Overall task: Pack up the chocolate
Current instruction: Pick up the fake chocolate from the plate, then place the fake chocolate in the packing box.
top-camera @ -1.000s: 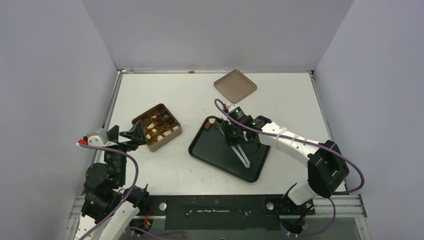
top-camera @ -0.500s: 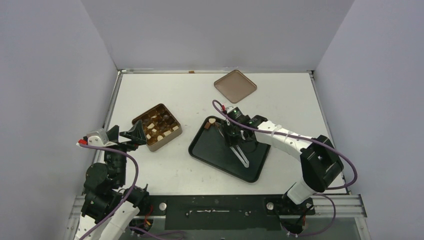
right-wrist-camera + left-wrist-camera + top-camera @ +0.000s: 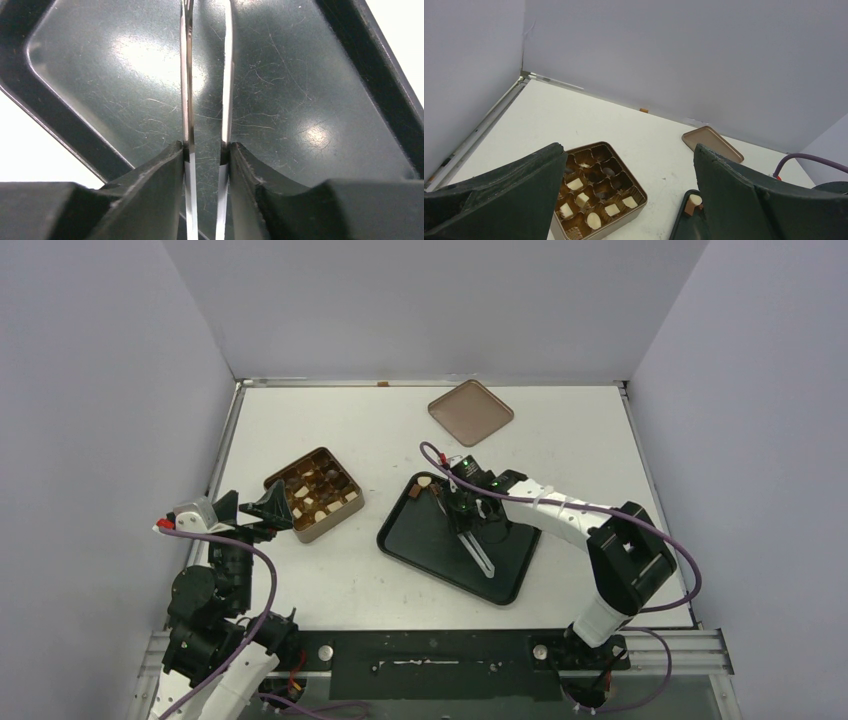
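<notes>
Your left arm is folded low at the near left corner with the left pincer spread wide and held level, while your right arm reaches forward and inward, wrist tipped down, the right pincer pinched onto the two blades of the tweezers.

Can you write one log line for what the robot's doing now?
left gripper: open, near tin | right gripper: gripping tweezers over tray | chocolate: pieces in tin, some at tray corner
</notes>
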